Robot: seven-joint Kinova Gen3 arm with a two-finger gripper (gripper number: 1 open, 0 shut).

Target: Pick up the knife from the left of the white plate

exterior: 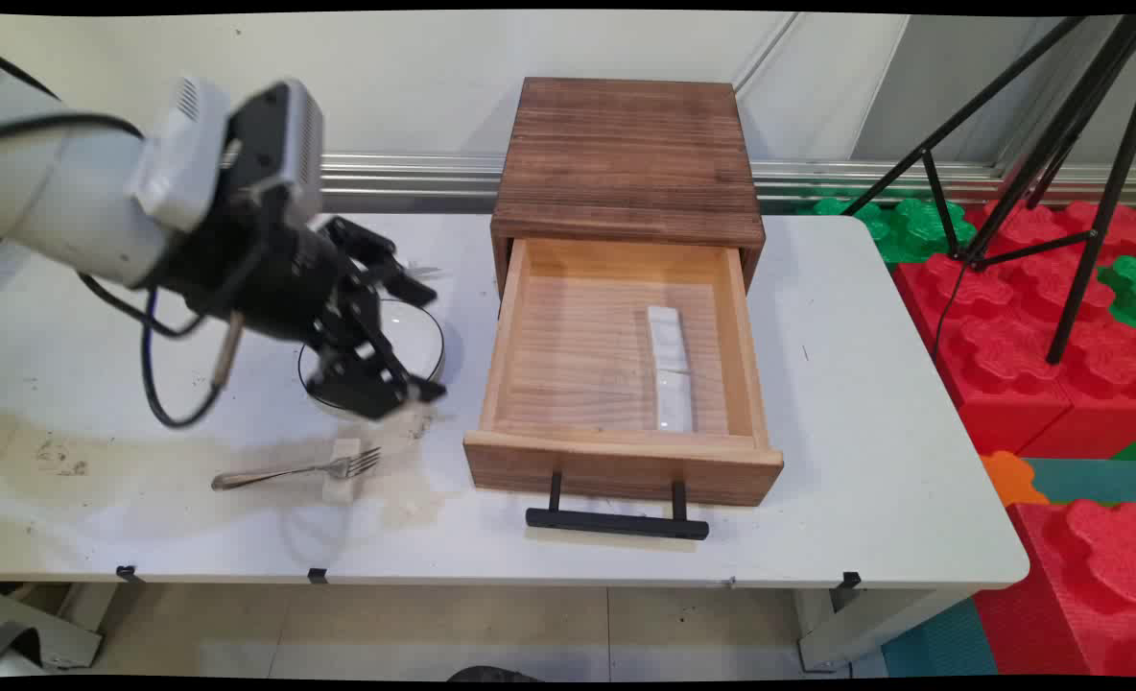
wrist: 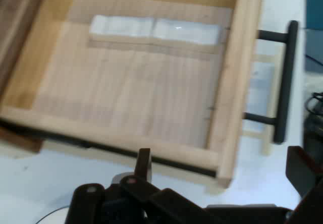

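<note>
The pincer (exterior: 413, 338) is hovering released over the plate (exterior: 421, 331), beside the open drawer (exterior: 616, 355). Steering clear of the drawer's wall seems wise.

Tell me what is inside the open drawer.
The open drawer holds two white bar-shaped objects, lying end to end toward its right side on the bare wood bottom. Any part of the drawer still under the cabinet top is hidden.
</note>
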